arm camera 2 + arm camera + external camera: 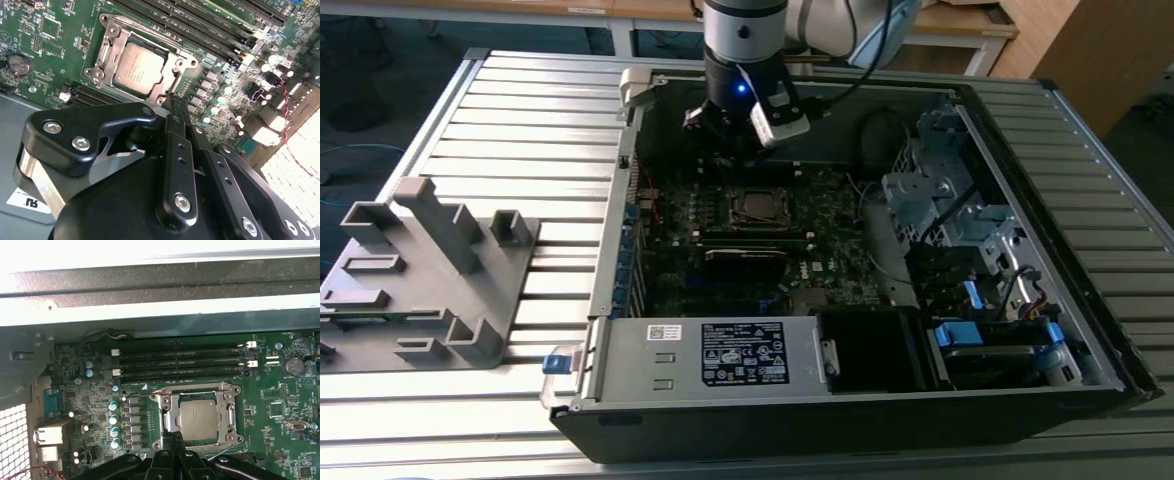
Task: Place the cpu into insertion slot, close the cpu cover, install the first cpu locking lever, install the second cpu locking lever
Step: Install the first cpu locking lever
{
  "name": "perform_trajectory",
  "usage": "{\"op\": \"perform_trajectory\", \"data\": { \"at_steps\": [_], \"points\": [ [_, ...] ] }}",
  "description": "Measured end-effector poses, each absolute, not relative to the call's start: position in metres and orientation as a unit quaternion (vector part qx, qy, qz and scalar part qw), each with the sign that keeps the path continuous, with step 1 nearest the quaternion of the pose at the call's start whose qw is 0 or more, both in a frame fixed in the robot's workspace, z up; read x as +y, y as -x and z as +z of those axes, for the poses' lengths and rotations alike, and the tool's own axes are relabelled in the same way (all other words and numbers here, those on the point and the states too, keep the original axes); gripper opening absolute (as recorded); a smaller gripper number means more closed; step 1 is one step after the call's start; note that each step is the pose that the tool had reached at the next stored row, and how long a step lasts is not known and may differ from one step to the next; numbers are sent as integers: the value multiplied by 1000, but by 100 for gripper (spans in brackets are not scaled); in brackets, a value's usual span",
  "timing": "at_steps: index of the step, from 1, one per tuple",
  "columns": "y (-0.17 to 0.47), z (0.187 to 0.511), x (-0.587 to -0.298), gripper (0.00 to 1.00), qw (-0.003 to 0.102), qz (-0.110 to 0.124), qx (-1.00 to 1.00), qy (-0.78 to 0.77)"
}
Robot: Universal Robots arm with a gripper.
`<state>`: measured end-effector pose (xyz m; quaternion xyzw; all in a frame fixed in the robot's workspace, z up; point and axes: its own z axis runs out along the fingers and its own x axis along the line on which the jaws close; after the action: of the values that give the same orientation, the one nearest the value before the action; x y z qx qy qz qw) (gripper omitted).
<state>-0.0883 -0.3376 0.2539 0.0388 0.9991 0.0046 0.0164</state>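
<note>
cpu (pixel 199 416) seated, cover (pixel 231 415) down over it. Pincer (pixel 175 436) closed, empty, tips just beside cover edge. Exterior view: pincer at 12 o'clock of cpu. Judged step: lever (pixel 136 396) install. Calls for fine tip contact on thin wire.

There is one cpu (pixel 200 417), one cover (pixel 167 415) around it, memory slots (pixel 182 355) on both sides of the cpu, one coin battery (pixel 293 365) near it, one power supply (pixel 707 355) and one grey fixture (pixel 447 240) well apart from it, one pincer (pixel 173 437).
</note>
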Motion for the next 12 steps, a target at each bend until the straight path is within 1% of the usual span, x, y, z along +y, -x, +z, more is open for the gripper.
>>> {"op": "perform_trajectory", "data": {
  "at_steps": [9,12],
  "points": [
    [112,253,-338,10,24,5,999,-39],
    [113,253,-337,10,25,5,999,-39]
  ]
}}
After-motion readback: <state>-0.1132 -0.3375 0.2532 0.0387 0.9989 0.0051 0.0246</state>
